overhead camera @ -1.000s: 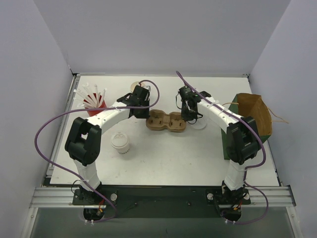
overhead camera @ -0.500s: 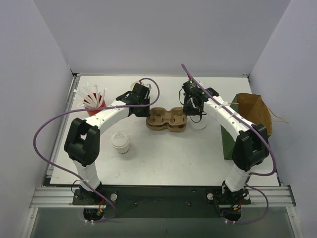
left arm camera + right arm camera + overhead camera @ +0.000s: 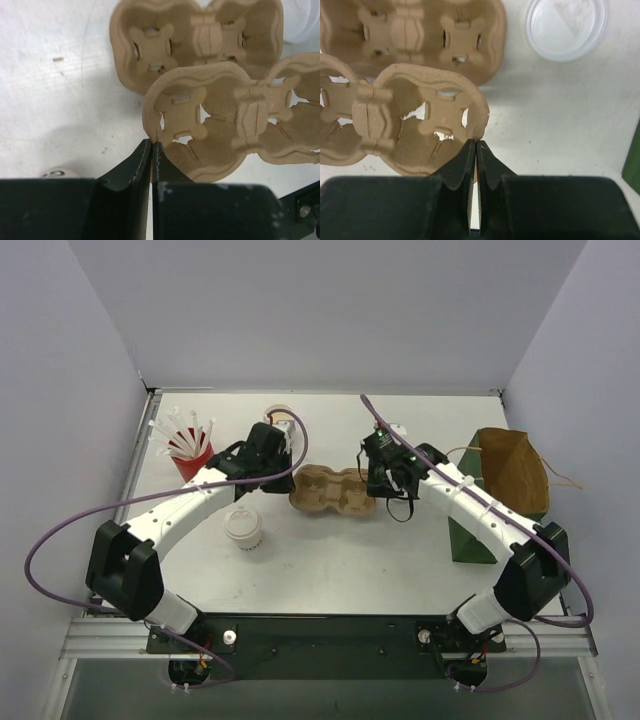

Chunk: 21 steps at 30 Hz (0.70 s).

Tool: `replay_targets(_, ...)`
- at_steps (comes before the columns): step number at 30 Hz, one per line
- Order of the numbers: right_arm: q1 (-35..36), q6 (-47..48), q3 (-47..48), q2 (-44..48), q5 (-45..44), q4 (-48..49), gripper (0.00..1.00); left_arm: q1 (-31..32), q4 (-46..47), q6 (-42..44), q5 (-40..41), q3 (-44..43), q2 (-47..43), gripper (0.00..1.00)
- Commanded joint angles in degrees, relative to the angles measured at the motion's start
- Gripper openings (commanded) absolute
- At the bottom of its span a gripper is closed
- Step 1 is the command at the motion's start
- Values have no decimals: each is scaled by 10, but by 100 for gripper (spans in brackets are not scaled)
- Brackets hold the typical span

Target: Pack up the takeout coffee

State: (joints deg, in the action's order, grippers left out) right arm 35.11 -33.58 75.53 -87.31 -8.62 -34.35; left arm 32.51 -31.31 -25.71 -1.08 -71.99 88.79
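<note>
The takeout coffee (image 3: 243, 527) stands on the table (image 3: 360, 570), to the near left of the carriers and apart from them, so it is not yet packed. The left gripper (image 3: 151, 149) and right gripper (image 3: 473, 146) are each clamped on an end rim of the upper carrier (image 3: 235, 117), held above a second carrier (image 3: 200, 35). Judged remaining: separate the carriers, set one down, seat the cup in a well.

The overhead view is lit brightly and evenly by diffuse light from above. Only faint, soft shadows are cast on the white table (image 3: 400, 560) beside the takeout coffee (image 3: 243, 526) and under the arms. In both wrist views the lifted pulp carrier (image 3: 220, 115) is rendered fairly sharp, while the black left gripper (image 3: 151, 145) and right gripper (image 3: 473, 142) are left dark and soft-edged in the foreground. The plastic lid (image 3: 567, 27) is nearly washed out against the table.
</note>
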Motion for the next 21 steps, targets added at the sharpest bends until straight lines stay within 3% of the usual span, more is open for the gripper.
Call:
replay_targets(1,43,-50,-59,50,-24,-7,0,37,14,-22,-5,67,-72,0)
replay_targets(9,65,-77,-182,89,-28,60,2,81,98,-61,40,226,-115,0)
replay_targets(14,65,-65,-176,72,-43,64,14,89,139,-75,59,263,-104,0)
replay_targets(16,65,-61,-165,72,-47,58,27,90,138,-74,63,264,-103,0)
replay_targets(19,65,-61,-150,70,-42,63,30,91,121,-72,67,258,-105,0)
replay_targets(20,65,-60,-131,57,-34,66,29,91,120,-72,69,259,-109,17)
replay_targets(21,67,-60,-124,47,-31,68,29,91,121,-72,68,261,-120,24)
